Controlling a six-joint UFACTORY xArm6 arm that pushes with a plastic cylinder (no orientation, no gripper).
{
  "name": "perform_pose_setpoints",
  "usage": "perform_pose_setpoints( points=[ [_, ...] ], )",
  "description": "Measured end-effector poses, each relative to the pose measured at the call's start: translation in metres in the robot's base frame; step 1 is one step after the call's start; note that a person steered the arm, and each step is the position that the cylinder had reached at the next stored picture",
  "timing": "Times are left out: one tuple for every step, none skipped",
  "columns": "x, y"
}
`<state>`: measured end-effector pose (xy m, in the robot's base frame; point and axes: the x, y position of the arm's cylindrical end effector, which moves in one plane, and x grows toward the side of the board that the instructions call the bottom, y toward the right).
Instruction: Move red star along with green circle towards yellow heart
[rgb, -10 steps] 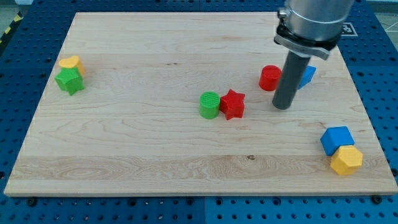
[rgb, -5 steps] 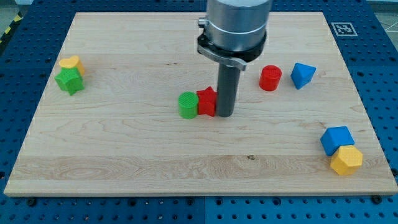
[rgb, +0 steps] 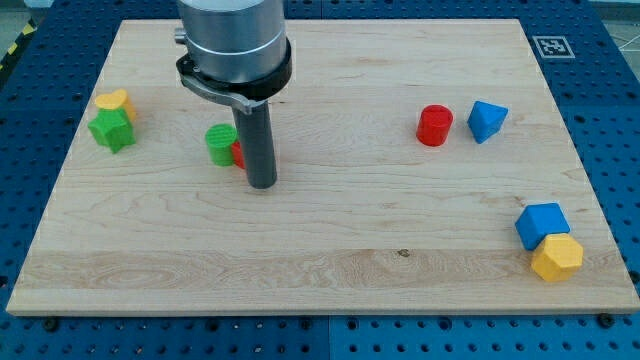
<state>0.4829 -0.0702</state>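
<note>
Green circle (rgb: 221, 144), red star (rgb: 238, 153) shoved leftward toward yellow heart (rgb: 115, 102); my tip (rgb: 261, 184) against star's right; no gripper.

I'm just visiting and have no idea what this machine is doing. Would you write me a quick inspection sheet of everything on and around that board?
Surface: wooden board, flat, light grain.
Job's things: green circle touching the red star, which is mostly hidden behind the rod; yellow heart near the view's left edge.
Clutter: green star against the yellow heart; red cylinder; blue block; blue cube touching yellow hexagon.
Grippers: none; my tip sits just right of the red star.
Cables: nothing seen.
Surroundings: blue perforated table; printed marker at the board's top right corner.
</note>
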Motion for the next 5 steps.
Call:
perform_pose_setpoints(
  points=[
    [0.000, 0.017],
    [0.000, 0.029],
    [0.000, 0.025],
    [-0.011, 0.002],
    [-0.029, -0.023]
  ],
)
